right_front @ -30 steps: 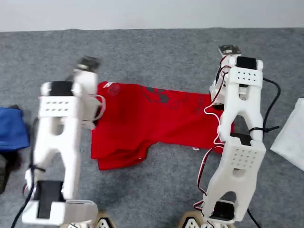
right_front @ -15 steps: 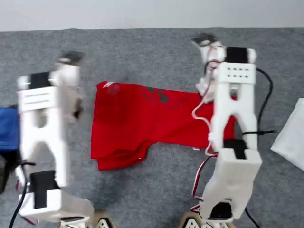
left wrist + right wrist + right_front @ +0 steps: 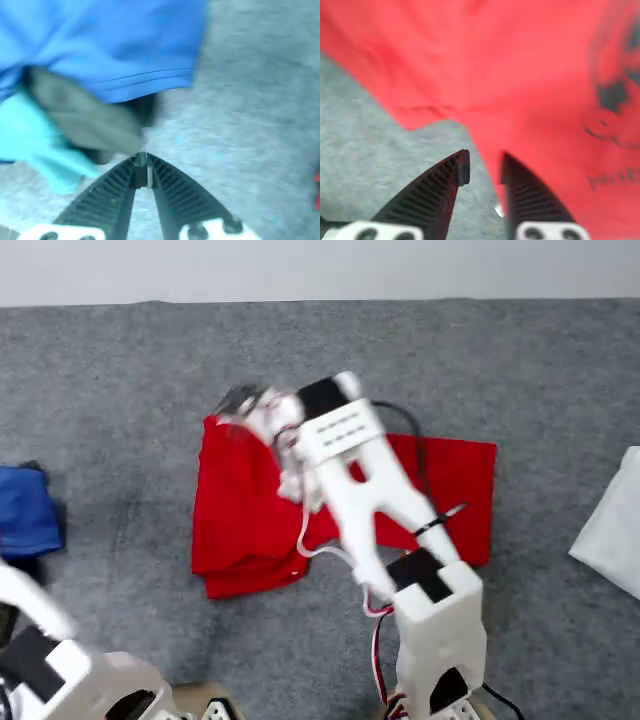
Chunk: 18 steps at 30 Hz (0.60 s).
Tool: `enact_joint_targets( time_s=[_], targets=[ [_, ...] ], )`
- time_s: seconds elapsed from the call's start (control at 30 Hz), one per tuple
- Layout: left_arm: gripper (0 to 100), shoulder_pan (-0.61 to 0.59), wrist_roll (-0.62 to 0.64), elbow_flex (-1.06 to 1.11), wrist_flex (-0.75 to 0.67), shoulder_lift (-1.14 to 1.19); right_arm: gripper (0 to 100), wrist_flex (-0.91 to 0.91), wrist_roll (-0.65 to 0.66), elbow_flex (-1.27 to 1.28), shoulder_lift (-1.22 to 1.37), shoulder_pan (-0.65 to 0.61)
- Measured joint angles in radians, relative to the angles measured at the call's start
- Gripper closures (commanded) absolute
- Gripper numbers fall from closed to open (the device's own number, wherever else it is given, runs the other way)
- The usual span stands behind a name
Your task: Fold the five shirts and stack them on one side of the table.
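A red shirt (image 3: 240, 510) lies spread on the grey carpet, its left part doubled over and its right part (image 3: 460, 490) flat. My right gripper (image 3: 242, 400) hangs over the shirt's middle, by its near edge. In the right wrist view the right gripper (image 3: 484, 167) is open by a narrow gap, with the red shirt (image 3: 520, 75) and its dark print (image 3: 612, 95) beneath. My left gripper (image 3: 141, 169) is shut on nothing, low over the carpet beside a pile of a blue shirt (image 3: 110, 40), a cyan one (image 3: 30, 145) and a dark grey one (image 3: 85, 120).
The blue shirt (image 3: 25, 510) sits at the table's left edge and a white shirt (image 3: 610, 535) at the right edge. The left arm (image 3: 60, 670) is drawn back at the near left corner. Bare carpet (image 3: 120, 390) stretches along the far side.
The right arm has swung left across the red shirt, uncovering its right part. The left arm has pulled away from the shirt toward the near left corner.
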Motion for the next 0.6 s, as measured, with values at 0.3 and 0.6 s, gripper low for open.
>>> enact_joint_targets(
  time_s=[0.3, 0.6],
  targets=[
    [99, -0.106, -0.046, 0.000, -0.025, 0.000, 79.4, 0.000, 0.044, 0.083, 0.049, -0.192],
    [99, -0.109, -0.057, 0.000, -0.025, 0.000, 73.8, 0.000, 0.083, 0.084, 0.054, -0.288]
  ],
)
